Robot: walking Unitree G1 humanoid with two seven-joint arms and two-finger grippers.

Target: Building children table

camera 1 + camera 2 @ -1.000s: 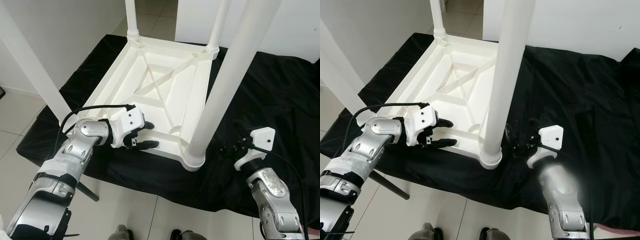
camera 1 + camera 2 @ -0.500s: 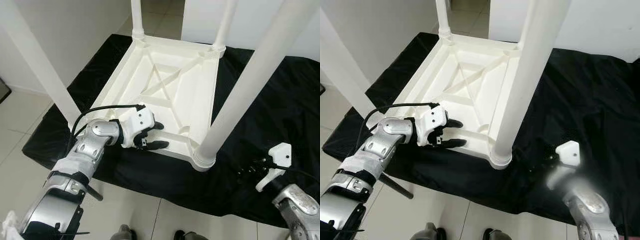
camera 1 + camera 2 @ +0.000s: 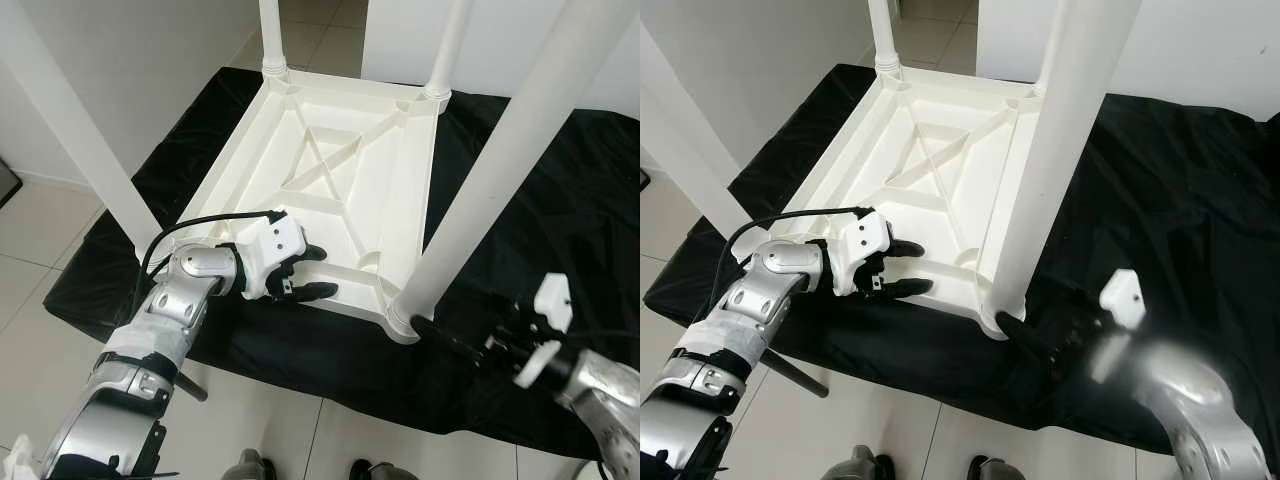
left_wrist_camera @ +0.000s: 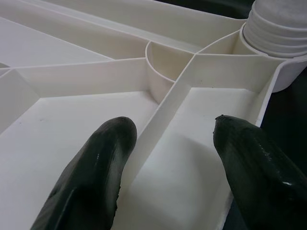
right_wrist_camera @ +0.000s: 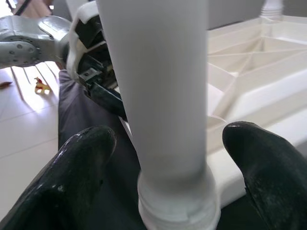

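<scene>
With the right gripper (image 5: 163, 158) spread wide around the near leg (image 5: 163, 96), holding nothing, an off-centre squeeze could skew its socket while the open left gripper (image 4: 168, 143) straddles a rib (image 4: 158, 124).

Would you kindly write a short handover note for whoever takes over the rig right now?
Left tool: open, fingers straddling a rib at the near edge of the upturned white table top, not clamped.
Right tool: open, one finger either side of the near right leg just above its collar, not yet closed on it.
The table top lies underside up on the black cloth, with four legs standing in the corner sockets.
Done: all four legs in place.
Left: whether the near right leg is fully seated cannot be judged; probably grip it, check, then turn the table over.
</scene>
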